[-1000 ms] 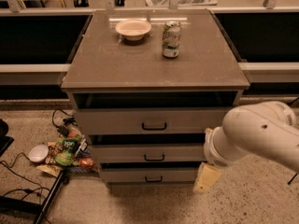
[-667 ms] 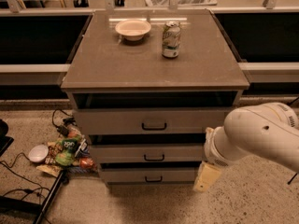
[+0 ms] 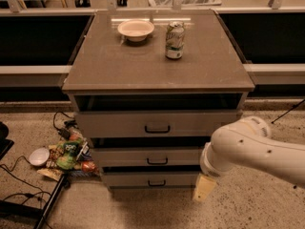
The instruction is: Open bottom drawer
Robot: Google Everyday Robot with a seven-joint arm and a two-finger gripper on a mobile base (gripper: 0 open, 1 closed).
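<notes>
The grey-brown cabinet (image 3: pixel 157 66) has three drawers. The bottom drawer (image 3: pixel 128 179) is the lowest, a wide low front with a small dark bar handle (image 3: pixel 156 183). It sits about level with the middle drawer (image 3: pixel 124 156) above it. My white arm (image 3: pixel 252 149) comes in from the right. My gripper (image 3: pixel 205 189) hangs low at the cabinet's right front corner, just right of the bottom drawer's front and about a hand's width from its handle. It holds nothing that I can see.
A white bowl (image 3: pixel 136 29) and a drink can (image 3: pixel 174 40) stand on the cabinet top. Snack bags (image 3: pixel 70 151), a small white bowl (image 3: pixel 38 156) and cables (image 3: pixel 19 185) lie on the floor to the left. Dark counters flank the cabinet.
</notes>
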